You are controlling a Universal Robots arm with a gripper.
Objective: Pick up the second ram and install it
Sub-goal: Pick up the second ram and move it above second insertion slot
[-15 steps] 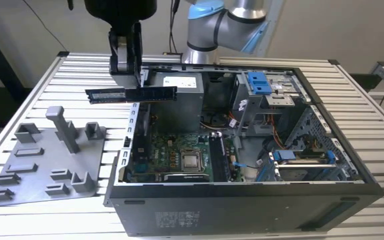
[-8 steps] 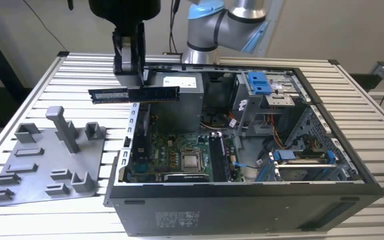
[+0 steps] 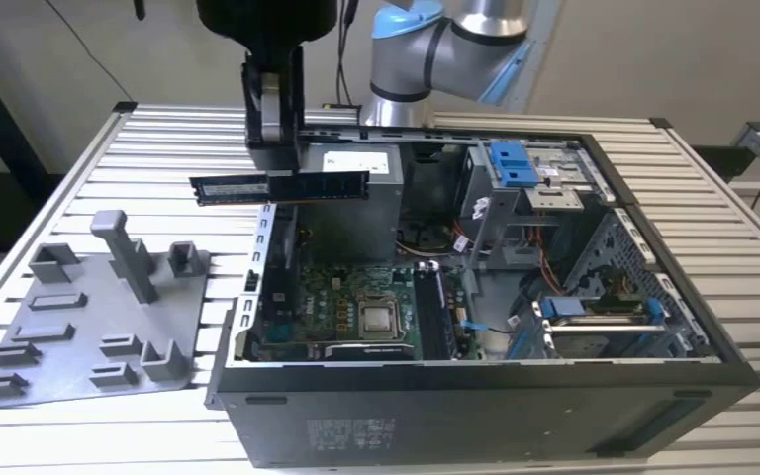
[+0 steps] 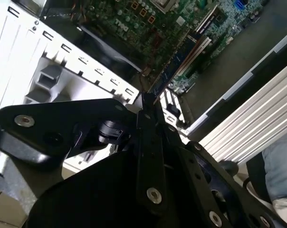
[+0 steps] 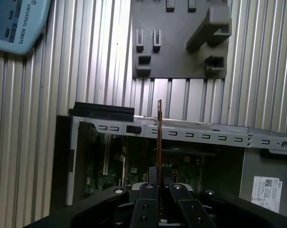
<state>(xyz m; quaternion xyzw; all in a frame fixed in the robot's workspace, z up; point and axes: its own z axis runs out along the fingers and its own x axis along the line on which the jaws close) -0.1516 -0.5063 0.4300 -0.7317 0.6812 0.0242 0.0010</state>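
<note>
Worktop (image 3: 155,139): slatted metal.

Grey tray (image 3: 76,346): lies by the worktop's edge at the exterior view's left, toward the near corner. It carries upright blocks.

Second ram (image 3: 281,186): in the air and level. It hangs above the case wall that faces the tray, with one end out over the worktop and the other over the power supply (image 3: 353,228).

Fingers (image 5: 147,199): closed on the ram's flat faces at about mid-length. In the first wrist view the board stands edge-on between them, with most of its length free of the grip.

Computer case (image 3: 486,371): lies open beside the tray, taking the rest of the worktop toward the exterior view's right edge. The motherboard (image 3: 340,297) sits on its floor. The memory slots (image 4: 196,45) are deeper in, well apart from the stick.

Risks, as judged:
- **Snagging.** The stick is long and held at one narrow spot. A free end could catch the case wall or the power supply on the way in and twist the board in the grip.
- **Misalignment.** If the board is skewed or offset against the slot, it would likely ride on the slot's lip. Pressing then could flex the board or the motherboard instead of seating it.
- **Cables.** Loose cables inside the case could snag.
</note>
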